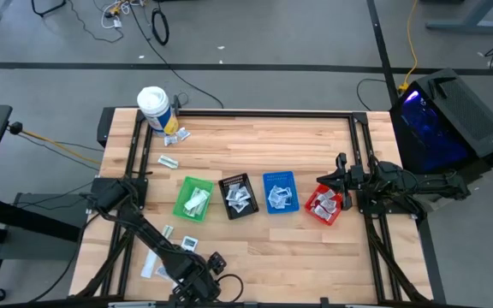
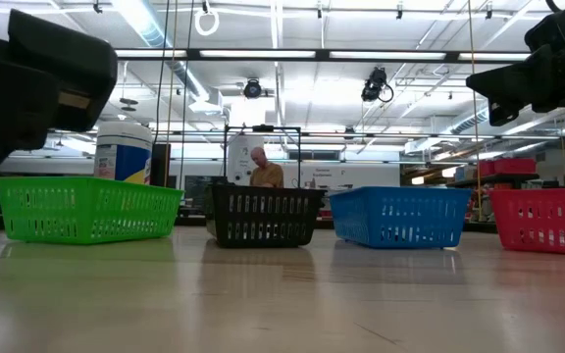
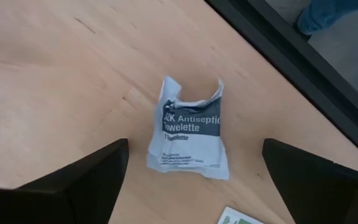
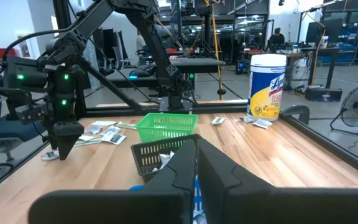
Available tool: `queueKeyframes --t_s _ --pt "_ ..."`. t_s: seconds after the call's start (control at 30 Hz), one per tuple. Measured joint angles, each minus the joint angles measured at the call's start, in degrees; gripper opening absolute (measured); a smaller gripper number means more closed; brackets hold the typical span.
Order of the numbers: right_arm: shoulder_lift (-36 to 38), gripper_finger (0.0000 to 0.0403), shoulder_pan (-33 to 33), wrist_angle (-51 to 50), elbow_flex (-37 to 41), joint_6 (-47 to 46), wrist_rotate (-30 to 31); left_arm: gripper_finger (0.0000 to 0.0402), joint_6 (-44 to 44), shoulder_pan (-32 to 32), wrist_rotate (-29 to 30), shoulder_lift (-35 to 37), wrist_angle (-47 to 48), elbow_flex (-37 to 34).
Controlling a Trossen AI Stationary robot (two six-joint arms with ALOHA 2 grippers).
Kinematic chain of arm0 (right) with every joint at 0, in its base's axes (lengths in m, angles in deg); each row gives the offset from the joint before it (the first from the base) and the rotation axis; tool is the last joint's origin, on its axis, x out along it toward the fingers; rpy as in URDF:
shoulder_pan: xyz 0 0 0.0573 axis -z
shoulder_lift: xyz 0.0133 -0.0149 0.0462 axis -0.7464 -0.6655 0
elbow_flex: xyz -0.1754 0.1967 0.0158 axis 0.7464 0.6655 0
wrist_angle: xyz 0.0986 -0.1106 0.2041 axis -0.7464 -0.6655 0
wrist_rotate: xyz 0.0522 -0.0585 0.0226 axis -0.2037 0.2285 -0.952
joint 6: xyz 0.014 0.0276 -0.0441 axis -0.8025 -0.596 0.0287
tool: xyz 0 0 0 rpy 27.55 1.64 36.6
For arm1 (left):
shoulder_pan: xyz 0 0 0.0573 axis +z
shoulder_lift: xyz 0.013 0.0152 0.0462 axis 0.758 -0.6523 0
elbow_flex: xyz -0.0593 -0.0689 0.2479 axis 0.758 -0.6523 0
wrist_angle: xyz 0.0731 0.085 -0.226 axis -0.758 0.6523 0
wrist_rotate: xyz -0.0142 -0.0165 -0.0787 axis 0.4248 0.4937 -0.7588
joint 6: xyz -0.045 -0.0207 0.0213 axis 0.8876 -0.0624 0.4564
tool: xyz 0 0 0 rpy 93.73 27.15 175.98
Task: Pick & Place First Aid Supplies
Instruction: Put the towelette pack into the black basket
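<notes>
Left gripper (image 3: 191, 171) at near table (image 1: 255, 137) edge, fingers spread wide, straddling a towelette sachet (image 3: 190, 132) flat on the wood, not touching. Further off: green, black, blue, red bins (image 1: 194, 198) holding sachets. Right gripper (image 1: 342, 181) pinched shut, empty, above red bin (image 1: 324, 205).

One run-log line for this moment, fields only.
left gripper: open, above antiseptic towelette packet | right gripper: shut, empty, by red bin | packet: on table, not gripped
</notes>
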Motion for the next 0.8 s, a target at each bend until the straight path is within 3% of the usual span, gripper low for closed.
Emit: queueKeyframes --t_s 0.57,0.8 --pt "0.0 0.0023 0.0 0.0 0.0 0.0 0.0 0.0238 0.0 0.2 -1.5 -0.1 0.1 0.0" --pt "0.0 0.0023 0.0 0.0 0.0 0.0 0.0 0.0197 0.1 0.2 -1.6 -0.1 0.1 0.0"
